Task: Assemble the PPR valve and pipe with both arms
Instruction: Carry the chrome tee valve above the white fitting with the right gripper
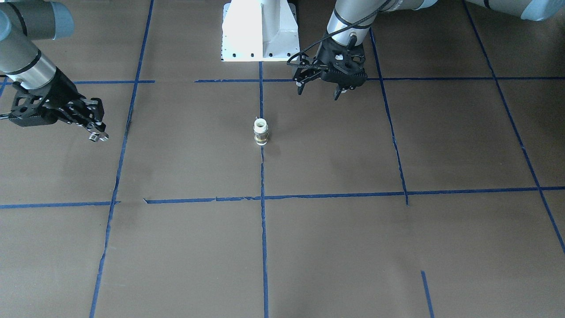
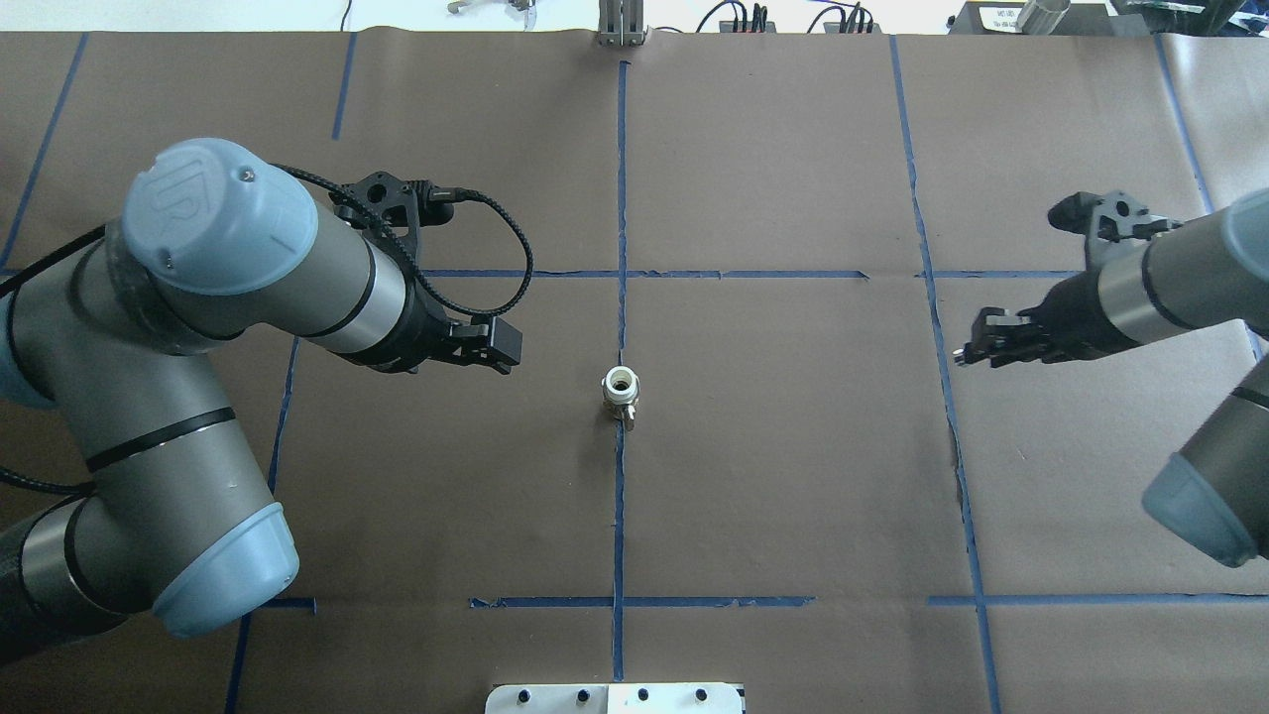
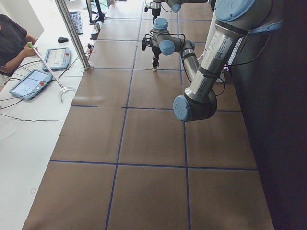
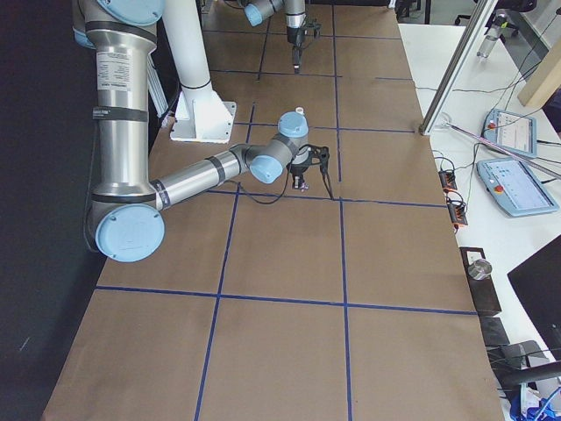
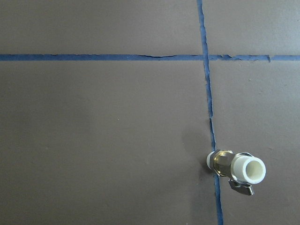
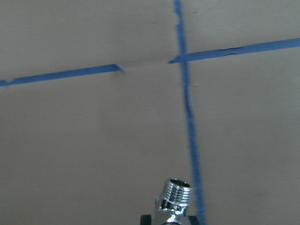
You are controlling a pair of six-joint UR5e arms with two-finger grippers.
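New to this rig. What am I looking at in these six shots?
It is two robot arms, each with a two-finger gripper, at a table covered in brown paper and marked with blue tape.

Two shots look down on the table, one facing the robot from across it and one from behind the robot. Two are taken from the table's ends. The last two come from cameras on the wrists.

A small valve stands upright mid-table on a tape line, white plastic on top and metal below. The right gripper holds a chrome threaded fitting, well off to the valve's side. The left gripper is open and empty, near the robot's white base.
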